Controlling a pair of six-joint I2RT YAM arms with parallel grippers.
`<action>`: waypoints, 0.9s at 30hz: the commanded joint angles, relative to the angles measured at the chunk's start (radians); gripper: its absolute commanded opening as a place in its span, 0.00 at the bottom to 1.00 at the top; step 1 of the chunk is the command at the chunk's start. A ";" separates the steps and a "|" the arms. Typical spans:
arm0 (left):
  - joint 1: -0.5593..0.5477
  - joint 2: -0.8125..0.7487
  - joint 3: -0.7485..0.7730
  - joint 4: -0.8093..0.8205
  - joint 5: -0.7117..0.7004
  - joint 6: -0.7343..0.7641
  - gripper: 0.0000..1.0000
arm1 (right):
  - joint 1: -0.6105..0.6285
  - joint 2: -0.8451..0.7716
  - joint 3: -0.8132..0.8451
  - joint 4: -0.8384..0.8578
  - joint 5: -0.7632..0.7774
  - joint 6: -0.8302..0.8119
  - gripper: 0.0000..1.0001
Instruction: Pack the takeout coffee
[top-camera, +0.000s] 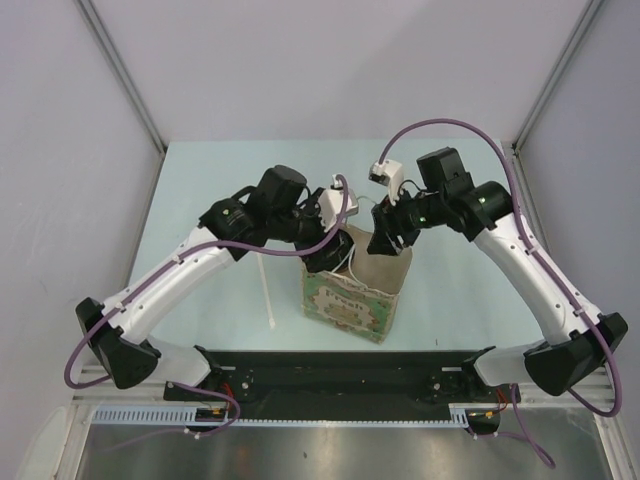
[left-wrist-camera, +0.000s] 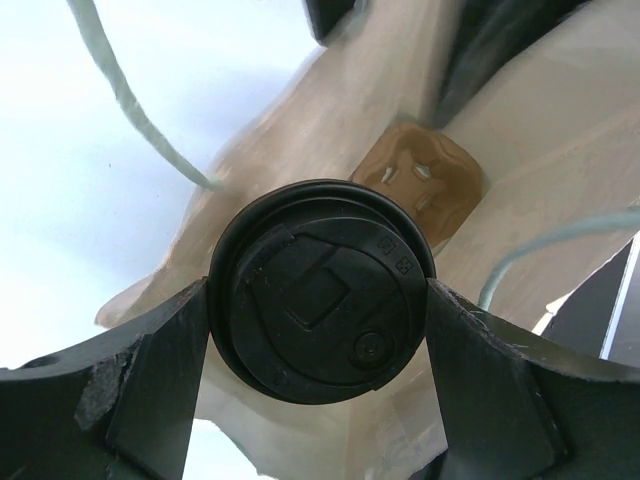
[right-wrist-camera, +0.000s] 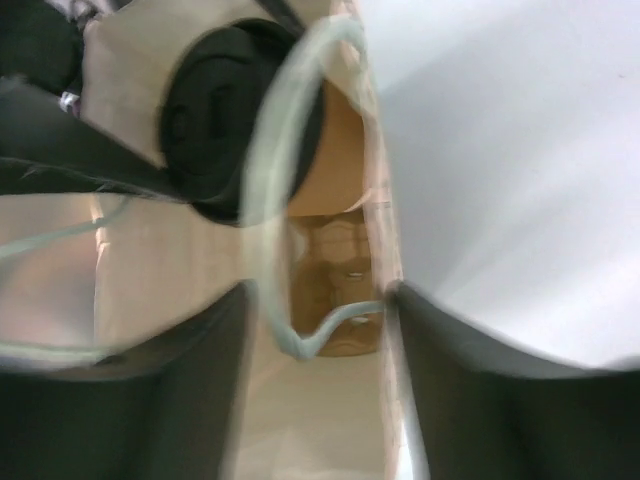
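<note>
Clamping the lid (left-wrist-camera: 320, 290) of the coffee cup (right-wrist-camera: 337, 150), the left gripper (top-camera: 320, 248) holds it in the bag (top-camera: 350, 305) mouth; the right gripper (top-camera: 387, 240) straddles the rim (right-wrist-camera: 384, 215), released.

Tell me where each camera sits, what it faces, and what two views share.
Top external: above and behind, looking down at the table, paper bag, left arm and right arm.
Left wrist: over the bag, looking in; left tool grips the coffee lid.
Right wrist: at the bag's rim, looking in; right tool straddles its wall.
Both wrist views share the lid and pulp carrier.
</note>
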 joint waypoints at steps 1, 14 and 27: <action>0.023 -0.052 -0.017 0.076 0.016 -0.084 0.40 | 0.013 -0.007 -0.030 0.098 0.103 -0.005 0.49; 0.042 -0.040 -0.027 0.152 -0.051 -0.267 0.39 | 0.145 -0.092 -0.039 0.206 0.282 0.017 0.00; -0.081 -0.167 -0.377 0.348 -0.179 -0.150 0.38 | 0.194 -0.139 -0.106 0.249 0.314 0.094 0.00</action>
